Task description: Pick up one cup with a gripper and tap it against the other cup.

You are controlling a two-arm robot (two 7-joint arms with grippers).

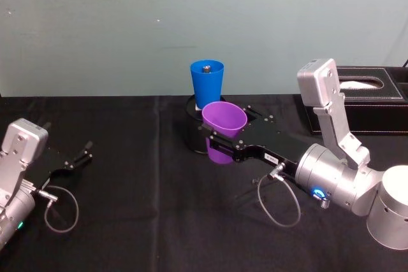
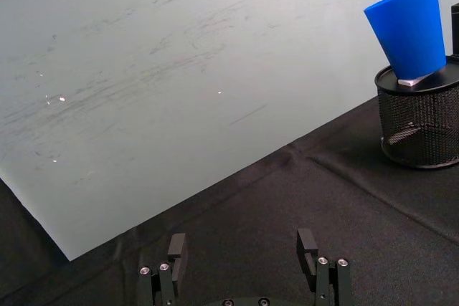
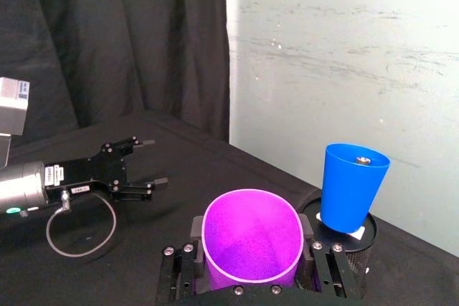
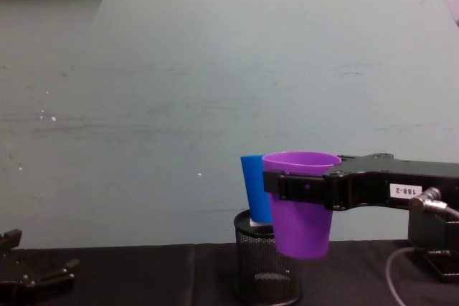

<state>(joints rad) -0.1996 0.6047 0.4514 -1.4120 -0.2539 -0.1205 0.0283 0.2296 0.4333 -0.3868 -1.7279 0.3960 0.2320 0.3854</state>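
The purple cup (image 1: 223, 122) hangs upright above the black table, with my right gripper (image 1: 214, 143), labelled 188-2, shut on its sides. In the chest view the purple cup (image 4: 301, 209) is clear of the table, level with the blue cup (image 4: 252, 188). The blue cup (image 1: 207, 84) stands on top of a black wire-mesh holder (image 4: 262, 266), just behind the purple one. In the right wrist view a small gap shows between the purple cup (image 3: 251, 238) and the blue cup (image 3: 351, 188). My left gripper (image 1: 80, 156) rests open, far to the left, holding nothing.
A black tissue box (image 1: 360, 97) sits at the back right beside my right arm. Cable loops hang from both wrists. A pale wall closes off the back of the table. Open black cloth lies between the two arms.
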